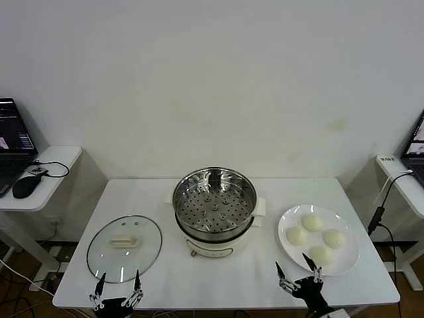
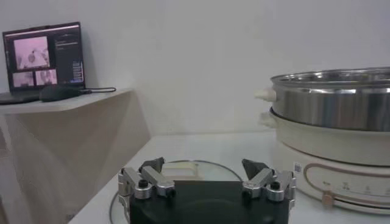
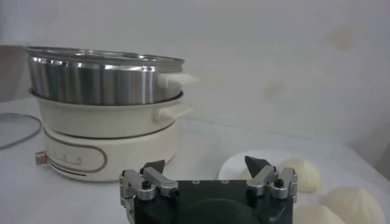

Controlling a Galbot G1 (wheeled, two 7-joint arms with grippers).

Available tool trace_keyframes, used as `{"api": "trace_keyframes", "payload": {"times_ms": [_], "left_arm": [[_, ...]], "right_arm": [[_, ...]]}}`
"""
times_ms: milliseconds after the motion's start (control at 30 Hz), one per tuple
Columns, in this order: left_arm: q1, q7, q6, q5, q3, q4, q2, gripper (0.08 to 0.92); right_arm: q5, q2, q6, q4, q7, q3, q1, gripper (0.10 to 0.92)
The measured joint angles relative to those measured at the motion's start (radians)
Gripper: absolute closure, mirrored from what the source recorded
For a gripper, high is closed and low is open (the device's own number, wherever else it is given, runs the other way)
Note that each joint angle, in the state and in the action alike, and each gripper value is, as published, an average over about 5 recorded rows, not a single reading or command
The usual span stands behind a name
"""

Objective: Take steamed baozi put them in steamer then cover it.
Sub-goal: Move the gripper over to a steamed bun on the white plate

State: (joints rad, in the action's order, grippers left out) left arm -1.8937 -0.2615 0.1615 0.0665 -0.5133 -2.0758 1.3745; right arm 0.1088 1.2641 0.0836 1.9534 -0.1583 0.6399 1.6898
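Both end effectors, left (image 1: 118,289) and right (image 1: 296,271), are held wide open and empty. A baozi (image 1: 320,255) at the right's one o'clock could be squashed if gripped hard.

I see a white counter (image 1: 218,281) carrying three things. The steamer (image 1: 214,211) stands on it near the middle, uncovered, its perforated tray showing. To the steamer's left, close beside it, the cover (image 1: 124,248) lies flat on the counter with its cream handle up. To the steamer's right, near it, a white plate (image 1: 348,264) rests on the counter, bearing four steamed baozi (image 1: 312,222).
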Motion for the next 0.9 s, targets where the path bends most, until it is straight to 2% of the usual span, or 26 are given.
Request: {"api": "trace_keyframes", "payload": {"times_ms": [200, 467, 900], "left_arm": [[0.010, 0.010, -0.014, -0.011, -0.009, -0.004, -0.005, 0.177], [0.027, 0.010, -0.040, -0.036, -0.013, -0.001, -0.008, 0.177], [0.041, 0.016, -0.056, -0.073, -0.016, 0.009, -0.014, 0.177]], "right_arm": [[-0.065, -0.062, -0.025, -0.019, -0.021, 0.053, -0.052, 0.202], [-0.188, -0.241, -0.094, -0.079, -0.091, 0.100, -0.176, 0.202], [-0.339, -0.596, -0.177, -0.224, -0.369, -0.045, -0.489, 0.203]]}}
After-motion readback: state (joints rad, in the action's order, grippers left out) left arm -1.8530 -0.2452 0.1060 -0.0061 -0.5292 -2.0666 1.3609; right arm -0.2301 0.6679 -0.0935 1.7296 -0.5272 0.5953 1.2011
